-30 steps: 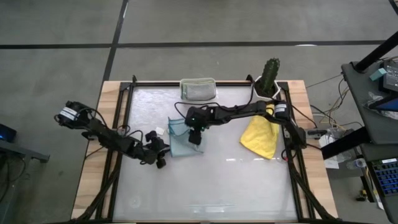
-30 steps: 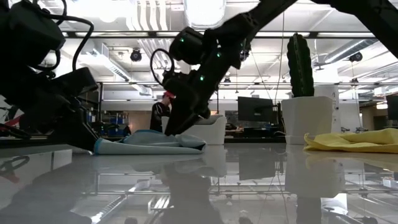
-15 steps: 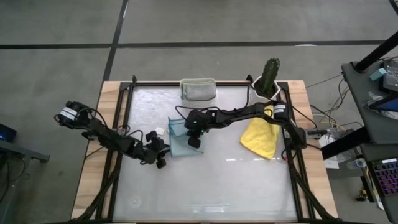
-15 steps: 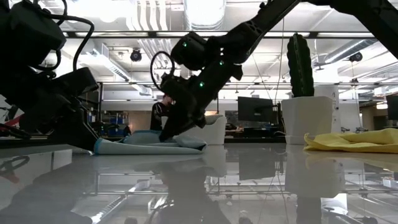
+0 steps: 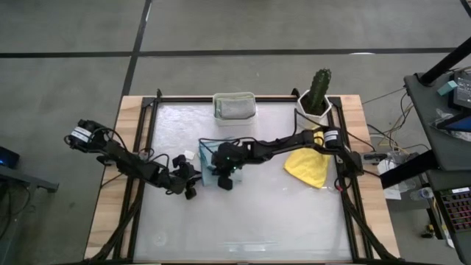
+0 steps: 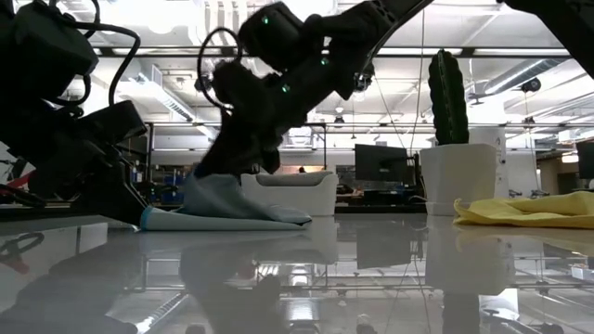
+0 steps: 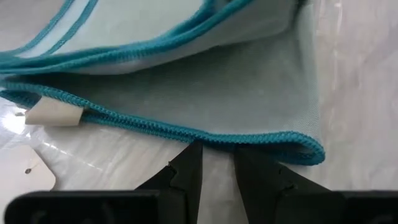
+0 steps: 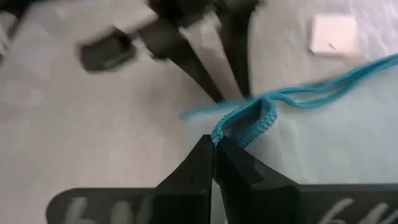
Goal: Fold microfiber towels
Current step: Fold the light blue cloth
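Note:
A pale blue-grey microfiber towel (image 5: 208, 156) with a teal hem lies left of the table's middle, partly folded over. My right gripper (image 5: 224, 179) is above its near edge, shut on the hem. In the low view the cloth rises to a peak (image 6: 212, 190) under that gripper, while its lower part rests on the table. My left gripper (image 5: 191, 179) lies low at the towel's near left corner, with its two fingertips (image 7: 198, 152) at the hem. A yellow towel (image 5: 309, 165) lies crumpled at the right. My left gripper has the teal hem (image 7: 214, 137) near the towel's corner at the very ends of its fingers. It comes in low from the table's left side. That corner (image 6: 148, 221) stays down on the table. My right gripper pinches a bunched bit of the teal hem (image 8: 244, 118) between its two shut fingers, from above and slanting down. The cloth hangs below the fingers in a tent, with the rest on the table.
A white tub (image 5: 235, 105) with a greenish cloth in it stands at the far edge. A cactus in a white pot (image 5: 317, 96) stands at the far right. The towel's white label (image 5: 190, 155) shows beside my left gripper.
My right gripper has risen a little and moved toward the table's left and near edges, taking hold of the hem. That edge has been drawn up and over into a peak, while the corner at my left gripper has stayed on the table.

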You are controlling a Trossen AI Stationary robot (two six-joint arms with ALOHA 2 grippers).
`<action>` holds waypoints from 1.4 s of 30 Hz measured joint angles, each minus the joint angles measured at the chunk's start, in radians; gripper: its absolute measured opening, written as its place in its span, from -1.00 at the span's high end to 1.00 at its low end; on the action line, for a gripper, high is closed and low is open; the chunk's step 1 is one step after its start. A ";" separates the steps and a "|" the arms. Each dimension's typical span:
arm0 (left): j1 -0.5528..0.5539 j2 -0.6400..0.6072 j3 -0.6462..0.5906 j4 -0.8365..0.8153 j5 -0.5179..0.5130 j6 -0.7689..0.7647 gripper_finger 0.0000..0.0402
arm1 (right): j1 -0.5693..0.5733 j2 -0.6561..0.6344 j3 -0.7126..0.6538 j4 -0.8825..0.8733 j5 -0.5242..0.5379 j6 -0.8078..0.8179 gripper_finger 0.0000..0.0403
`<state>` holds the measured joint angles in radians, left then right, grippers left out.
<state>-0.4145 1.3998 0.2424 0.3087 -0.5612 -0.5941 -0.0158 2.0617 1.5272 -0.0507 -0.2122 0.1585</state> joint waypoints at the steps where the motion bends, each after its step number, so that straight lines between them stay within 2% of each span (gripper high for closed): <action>1: 0.000 0.000 0.000 0.000 0.000 0.000 0.61 | 0.006 0.000 0.000 0.021 0.002 0.006 0.96; 5: 0.000 0.000 0.000 -0.001 0.001 -0.001 0.61 | 0.022 0.000 0.000 0.084 0.011 0.034 0.96; 10: 0.000 0.000 0.000 -0.001 0.001 -0.001 0.61 | 0.031 0.000 0.000 0.088 0.118 0.051 0.96; 16: 0.000 0.000 0.000 -0.002 0.001 -0.001 0.61 | 0.045 0.001 0.000 0.094 0.089 0.021 0.90; 20: 0.000 0.000 0.000 -0.002 0.002 -0.001 0.61 | 0.054 0.018 0.000 0.114 0.079 0.024 0.72; 24: 0.000 0.000 -0.001 -0.002 0.002 -0.001 0.61 | 0.058 0.057 0.003 0.137 0.005 0.012 0.48; 28: 0.000 -0.006 0.000 -0.005 0.018 -0.001 0.61 | 0.055 0.043 0.006 0.103 -0.033 -0.023 0.28; 31: 0.002 -0.029 -0.001 -0.012 0.074 -0.002 0.61 | 0.042 0.012 0.007 0.027 -0.054 -0.067 0.17; 37: -0.002 -0.126 -0.003 -0.030 0.287 -0.005 0.61 | 0.017 -0.066 0.006 -0.171 -0.050 -0.136 0.08; 40: -0.002 -0.185 -0.002 -0.046 0.384 -0.030 0.61 | 0.006 -0.102 -0.020 -0.210 -0.049 -0.163 0.07; 42: -0.002 -0.223 -0.002 -0.079 0.404 -0.059 0.61 | -0.002 -0.127 -0.052 -0.201 -0.048 -0.183 0.07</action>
<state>-0.4160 1.1770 0.2405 0.2294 -0.1572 -0.6531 -0.0173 1.9342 1.4749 -0.2517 -0.2604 -0.0247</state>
